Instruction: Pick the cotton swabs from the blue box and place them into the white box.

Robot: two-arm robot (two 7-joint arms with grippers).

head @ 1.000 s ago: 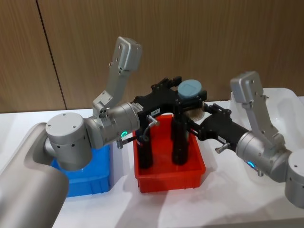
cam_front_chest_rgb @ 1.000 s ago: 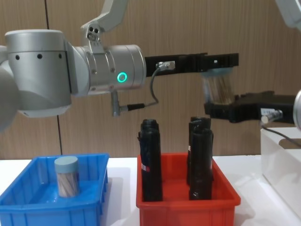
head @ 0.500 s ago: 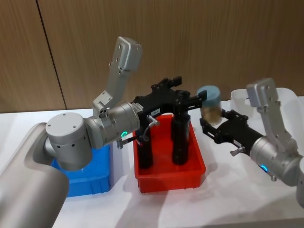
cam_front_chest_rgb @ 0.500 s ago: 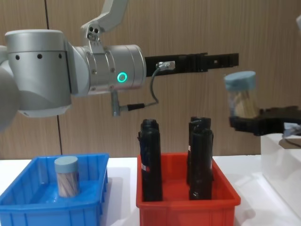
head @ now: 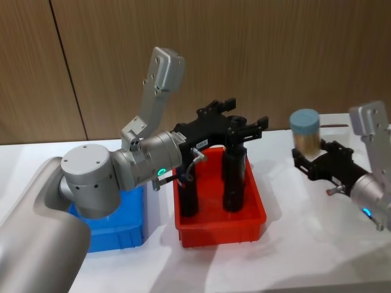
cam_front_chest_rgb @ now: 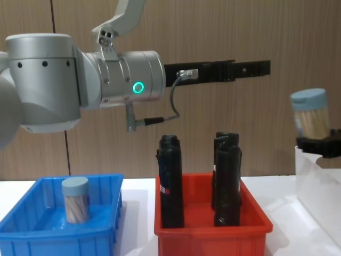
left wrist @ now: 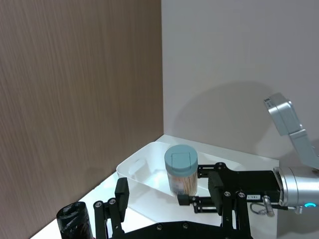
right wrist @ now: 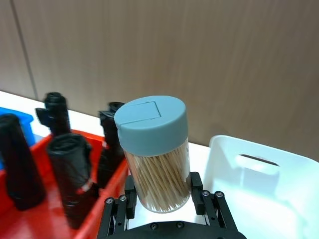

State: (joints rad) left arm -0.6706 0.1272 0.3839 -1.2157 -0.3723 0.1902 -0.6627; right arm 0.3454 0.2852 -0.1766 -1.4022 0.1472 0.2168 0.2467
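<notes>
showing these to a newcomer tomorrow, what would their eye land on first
The blue-lidded tub of cotton swabs, held upright in the air by the right end effector beside the white box. Next, the silver left arm reaching across the middle, its left end effector open above the red bin of standing black rolls. A second tub sits in the blue box.

Blue box [cam_front_chest_rgb: 32, 240] glossy plastic; cotton swabs tub [right wrist: 157, 164] clear; wall [cam_front_chest_rgb: 298, 32] seemingly wood.

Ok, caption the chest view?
Right gripper holds a swab tub near the white box; left gripper hangs above the red box.
</notes>
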